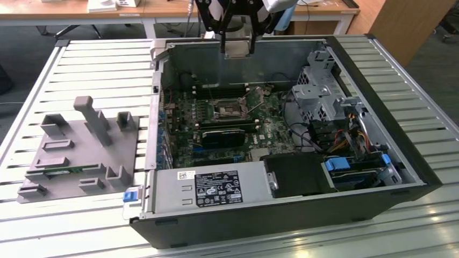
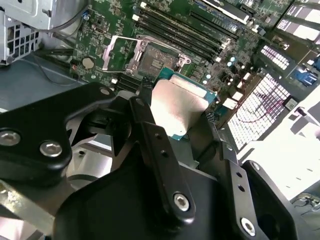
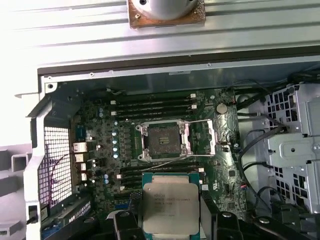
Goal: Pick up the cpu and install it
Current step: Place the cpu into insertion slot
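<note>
Small flat square cpu, silvery-grey metal top with a thin green rim, is clamped between the 2 fingers of the black gripper, in the air above the open socket inside the black computer case. The cpu's underside is hidden. The arm hangs down over the slatted tabletop, near its far edge in the exterior view

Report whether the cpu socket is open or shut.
Open. In the first wrist view the socket lies bare, its frame swung aside; the cpu sits in the hand, not in it.
</note>
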`<state>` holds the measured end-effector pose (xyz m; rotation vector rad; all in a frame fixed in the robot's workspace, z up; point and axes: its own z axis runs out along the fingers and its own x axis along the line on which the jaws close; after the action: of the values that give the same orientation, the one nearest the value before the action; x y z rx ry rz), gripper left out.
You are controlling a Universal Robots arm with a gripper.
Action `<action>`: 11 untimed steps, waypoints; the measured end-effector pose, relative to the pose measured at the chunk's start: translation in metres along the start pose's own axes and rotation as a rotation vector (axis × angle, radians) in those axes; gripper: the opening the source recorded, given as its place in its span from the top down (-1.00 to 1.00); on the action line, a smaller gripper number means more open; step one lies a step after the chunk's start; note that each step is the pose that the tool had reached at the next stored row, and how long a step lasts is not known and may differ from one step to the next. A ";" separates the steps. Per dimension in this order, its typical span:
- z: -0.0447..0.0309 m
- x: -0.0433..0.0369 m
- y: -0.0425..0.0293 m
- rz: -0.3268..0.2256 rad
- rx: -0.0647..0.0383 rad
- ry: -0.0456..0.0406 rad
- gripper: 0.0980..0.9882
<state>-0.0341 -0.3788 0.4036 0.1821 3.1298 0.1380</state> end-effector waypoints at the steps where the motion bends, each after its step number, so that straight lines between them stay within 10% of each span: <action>1: 0.0002 0.0000 0.0000 0.009 0.000 -0.0008 0.00; 11: 0.0011 0.0000 -0.0001 0.070 0.000 -0.0062 0.00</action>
<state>-0.0341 -0.3789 0.4025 0.2918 3.1184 0.1376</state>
